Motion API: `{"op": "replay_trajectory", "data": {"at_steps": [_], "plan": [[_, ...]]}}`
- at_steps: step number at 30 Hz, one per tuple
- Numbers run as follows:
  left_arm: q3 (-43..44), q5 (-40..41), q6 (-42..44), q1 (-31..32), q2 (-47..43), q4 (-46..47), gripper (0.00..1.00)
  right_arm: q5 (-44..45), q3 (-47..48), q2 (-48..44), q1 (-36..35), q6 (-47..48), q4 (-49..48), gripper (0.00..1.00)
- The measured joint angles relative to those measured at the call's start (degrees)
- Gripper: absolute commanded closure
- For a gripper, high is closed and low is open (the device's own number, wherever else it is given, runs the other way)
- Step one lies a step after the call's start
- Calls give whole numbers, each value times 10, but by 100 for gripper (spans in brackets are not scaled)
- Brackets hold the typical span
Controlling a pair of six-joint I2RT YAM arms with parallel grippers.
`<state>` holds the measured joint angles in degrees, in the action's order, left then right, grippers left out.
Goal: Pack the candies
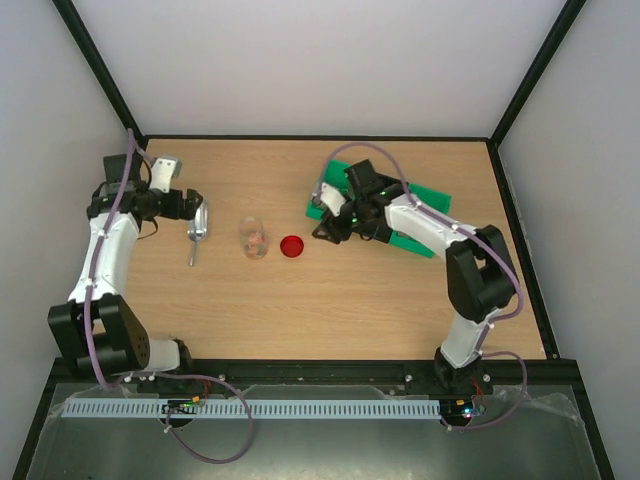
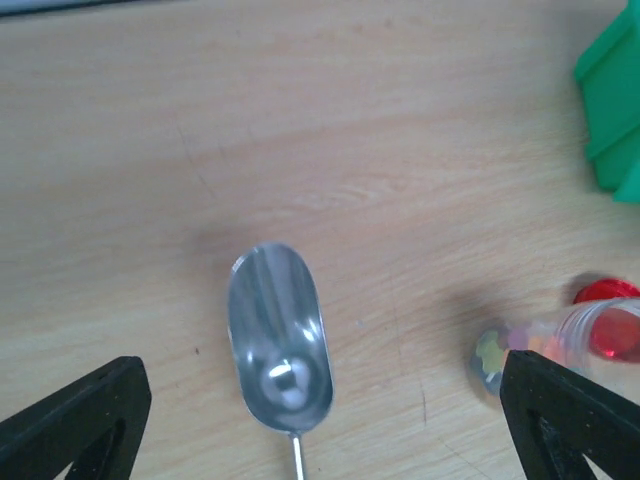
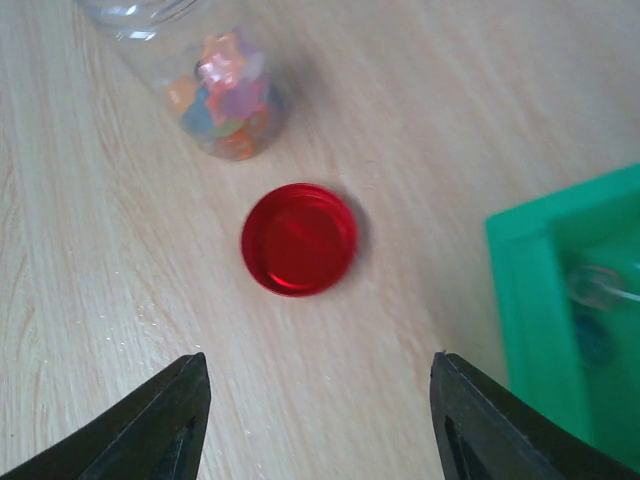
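Observation:
The candies (image 3: 225, 95) are small pink, orange and yellow sweets at the bottom of a clear jar (image 1: 254, 238) on the wooden table; they also show in the left wrist view (image 2: 497, 347). A red round lid (image 3: 299, 239) lies just right of the jar. My right gripper (image 3: 318, 360) is open and empty, hovering just short of the lid, between it and the green tray (image 1: 408, 214). My left gripper (image 2: 320, 372) is open above an empty silver scoop (image 2: 279, 340) that lies on the table left of the jar (image 2: 575, 330).
The green tray (image 3: 545, 300) at the right holds a small clear item that is too blurred to name. It also shows at the right edge of the left wrist view (image 2: 612, 110). A black frame borders the table.

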<state>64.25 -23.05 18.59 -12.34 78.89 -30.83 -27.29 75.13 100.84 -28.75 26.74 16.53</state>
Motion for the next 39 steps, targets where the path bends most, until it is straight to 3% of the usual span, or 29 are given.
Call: {"op": "replay_trajectory", "data": {"at_steps": [11, 22, 29, 35, 39], "plan": [[15, -37, -50, -16, -41, 3, 1, 43, 3, 103, -103, 78, -22, 49], [-27, -55, -68, -16, -41, 2, 1, 104, 67, 184, -136, 98, -49, 58], [-21, -54, -80, -16, -19, 0, 1, 116, 78, 210, -140, 116, -53, 72], [31, -55, -86, -11, 75, -28, 1, 120, 76, 210, -145, 130, -54, 97], [56, -91, -88, 3, 111, -52, 1, 124, 60, 200, -145, 133, -66, 99]]}}
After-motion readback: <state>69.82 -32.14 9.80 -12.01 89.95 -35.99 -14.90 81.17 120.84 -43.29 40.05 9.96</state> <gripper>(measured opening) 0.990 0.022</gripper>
